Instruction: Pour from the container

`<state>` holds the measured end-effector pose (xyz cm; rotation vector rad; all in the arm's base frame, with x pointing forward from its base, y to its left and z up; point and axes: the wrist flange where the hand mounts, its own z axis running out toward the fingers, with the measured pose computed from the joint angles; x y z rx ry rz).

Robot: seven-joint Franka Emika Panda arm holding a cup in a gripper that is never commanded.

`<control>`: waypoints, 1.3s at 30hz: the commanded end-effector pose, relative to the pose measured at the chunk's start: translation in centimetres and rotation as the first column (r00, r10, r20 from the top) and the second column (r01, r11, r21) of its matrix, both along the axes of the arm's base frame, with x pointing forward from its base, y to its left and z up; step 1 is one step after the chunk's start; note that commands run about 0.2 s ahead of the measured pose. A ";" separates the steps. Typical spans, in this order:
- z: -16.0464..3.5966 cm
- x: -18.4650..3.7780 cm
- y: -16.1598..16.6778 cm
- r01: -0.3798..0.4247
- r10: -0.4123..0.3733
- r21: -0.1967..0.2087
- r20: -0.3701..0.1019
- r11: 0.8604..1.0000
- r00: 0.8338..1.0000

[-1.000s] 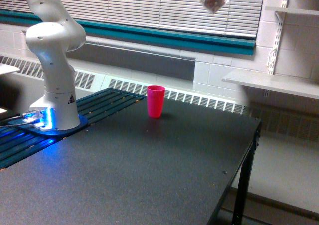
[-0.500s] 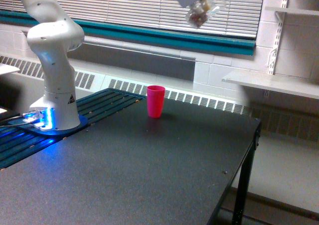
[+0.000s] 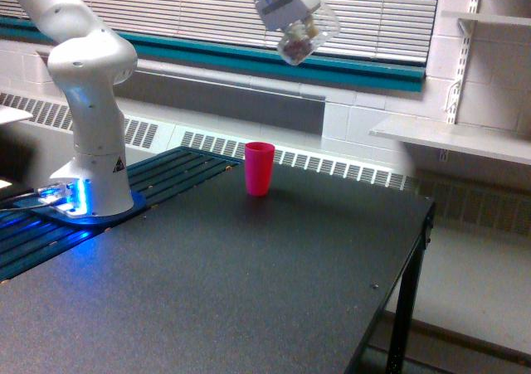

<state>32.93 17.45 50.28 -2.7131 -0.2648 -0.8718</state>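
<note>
High near the top of the exterior view, my gripper (image 3: 290, 13) is shut on the container (image 3: 301, 36), a small clear rounded cup with brownish-red bits showing through it. The container hangs tilted, well above the table and a little to the right of the red cup. The opaque pink-red cup (image 3: 259, 168) stands upright and alone on the black table (image 3: 249, 283), near its far edge. The fingers themselves are mostly hidden by the gripper body.
The arm's white base (image 3: 93, 142) stands at the exterior view's left on a blue-lit mount. The table's right edge (image 3: 415, 250) drops to the floor. A window with blinds and a white shelf (image 3: 452, 138) lie behind.
The gripper and the clear container have travelled left and downward across the top of the view, from the upper right to nearly above the red cup. The red cup has stayed put.
</note>
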 end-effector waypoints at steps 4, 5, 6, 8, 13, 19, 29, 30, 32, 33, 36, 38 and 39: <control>-3.2 -2.8 -1.0 -0.102 0.099 -0.088 -0.036 0.991 0.994; -3.4 -3.0 -1.0 -0.106 0.102 -0.094 -0.041 0.990 0.994; -3.7 -3.2 -1.1 -0.112 0.107 -0.103 -0.047 0.988 0.993; -4.4 -3.8 -1.2 -0.126 0.120 -0.118 -0.058 0.985 0.991; -5.6 -5.0 -1.1 -0.159 0.149 -0.145 -0.078 0.976 0.986; -6.7 -6.2 -0.6 -0.198 0.184 -0.172 -0.099 0.965 0.978; -8.6 -7.9 0.2 -0.254 0.229 -0.208 -0.137 0.944 0.964; -8.8 -8.0 0.3 -0.258 0.231 -0.211 -0.141 0.943 0.963; -9.3 -8.3 0.3 -0.263 0.234 -0.214 -0.153 0.941 0.960; -9.4 -8.4 0.3 -0.265 0.234 -0.215 -0.159 0.940 0.959; -9.9 -8.8 0.4 -0.275 0.239 -0.223 -0.174 0.935 0.955; -10.0 -8.9 0.6 -0.281 0.243 -0.228 -0.181 0.932 0.953; -10.1 -9.0 0.6 -0.283 0.244 -0.232 -0.184 0.931 0.952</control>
